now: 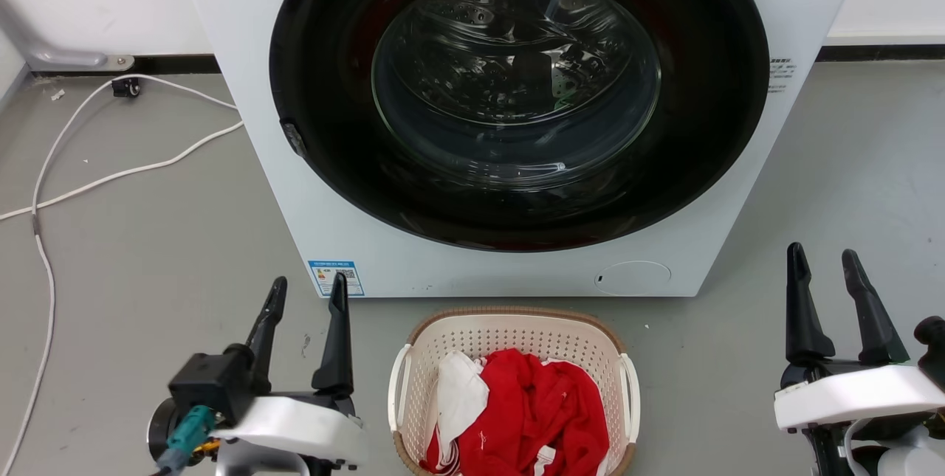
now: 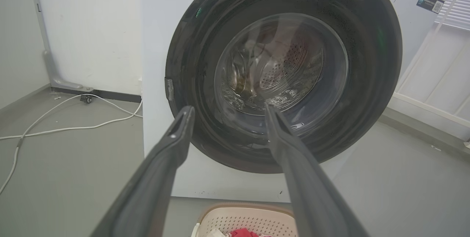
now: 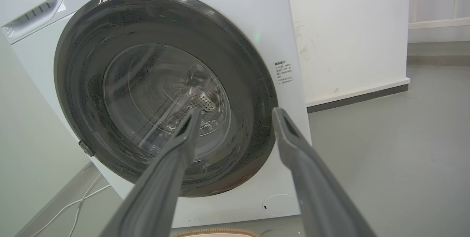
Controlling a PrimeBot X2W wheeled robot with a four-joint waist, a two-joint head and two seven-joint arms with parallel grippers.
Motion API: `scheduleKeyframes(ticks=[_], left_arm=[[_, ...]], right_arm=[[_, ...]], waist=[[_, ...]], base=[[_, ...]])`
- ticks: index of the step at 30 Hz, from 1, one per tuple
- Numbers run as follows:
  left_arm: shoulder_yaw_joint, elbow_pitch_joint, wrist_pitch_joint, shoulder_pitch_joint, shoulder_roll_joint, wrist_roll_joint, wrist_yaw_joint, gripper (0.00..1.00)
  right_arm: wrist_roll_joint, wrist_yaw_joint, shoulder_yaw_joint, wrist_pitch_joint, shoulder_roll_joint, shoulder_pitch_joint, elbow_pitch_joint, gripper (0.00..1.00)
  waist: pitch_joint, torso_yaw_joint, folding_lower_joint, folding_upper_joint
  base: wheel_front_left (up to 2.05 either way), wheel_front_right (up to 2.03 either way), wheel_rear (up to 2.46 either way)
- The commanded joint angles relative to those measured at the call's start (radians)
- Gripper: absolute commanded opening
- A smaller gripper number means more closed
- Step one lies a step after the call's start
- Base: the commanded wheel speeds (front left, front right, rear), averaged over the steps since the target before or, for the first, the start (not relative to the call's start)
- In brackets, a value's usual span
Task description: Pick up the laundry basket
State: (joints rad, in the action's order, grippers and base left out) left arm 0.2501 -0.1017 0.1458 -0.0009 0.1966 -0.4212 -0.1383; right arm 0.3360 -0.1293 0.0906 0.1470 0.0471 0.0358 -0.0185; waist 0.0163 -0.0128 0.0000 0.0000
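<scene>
Where the grey floor (image 1: 133, 254) meets the washing machine (image 1: 480, 269) front: laundry basket (image 1: 509, 312), holding red and white clothes (image 1: 531, 409), lies between left gripper (image 1: 309, 280) and right gripper (image 1: 822, 251), touching neither; both grippers spread, empty.

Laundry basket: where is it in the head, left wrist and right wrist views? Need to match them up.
Head view: laundry basket at bottom centre, on the floor before the washing machine.
Left wrist view: far rim and wall at bottom edge, centre.
Right wrist view: sliver of brown rim at bottom edge, centre.
Shared landmark: the machine's round dark door.
</scene>
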Motion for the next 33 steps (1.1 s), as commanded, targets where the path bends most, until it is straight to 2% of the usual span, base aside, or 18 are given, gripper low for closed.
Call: scheduleKeyframes(ticks=[1,18,23,28,33], left_arm=[[0.022,0.000,0.011,-0.020,0.019,0.027,-0.017,1.00],[0.211,0.018,0.050,-0.058,0.112,0.171,-0.136,1.00],[0.204,0.002,0.061,-0.038,0.096,0.134,-0.164,1.00],[0.131,-0.021,0.072,-0.005,0.055,0.087,-0.113,1.00],[0.053,-0.017,0.081,0.032,0.006,0.098,-0.022,1.00]], right_arm=[[-0.030,-0.002,0.003,0.009,0.004,-0.003,0.000,1.00],[-0.206,-0.002,-0.004,0.032,0.005,-0.006,-0.032,1.00],[-0.257,-0.002,-0.012,0.046,0.005,-0.011,-0.027,1.00],[-0.285,-0.002,-0.015,0.059,0.005,-0.016,-0.027,1.00],[-0.266,-0.001,-0.006,0.070,0.005,-0.021,-0.050,1.00]], waist=[[-0.001,-0.001,0.0000,0.0000],[-0.003,-0.001,0.0000,0.0000],[-0.002,0.001,0.0000,0.0000],[-0.001,0.002,0.0000,0.0000],[0.000,0.002,0.0000,0.0000]], base=[[0.00,0.00,0.00],[0.00,0.00,0.00],[0.00,0.00,0.00],[0.00,0.00,0.00],[0.00,0.00,0.00]])
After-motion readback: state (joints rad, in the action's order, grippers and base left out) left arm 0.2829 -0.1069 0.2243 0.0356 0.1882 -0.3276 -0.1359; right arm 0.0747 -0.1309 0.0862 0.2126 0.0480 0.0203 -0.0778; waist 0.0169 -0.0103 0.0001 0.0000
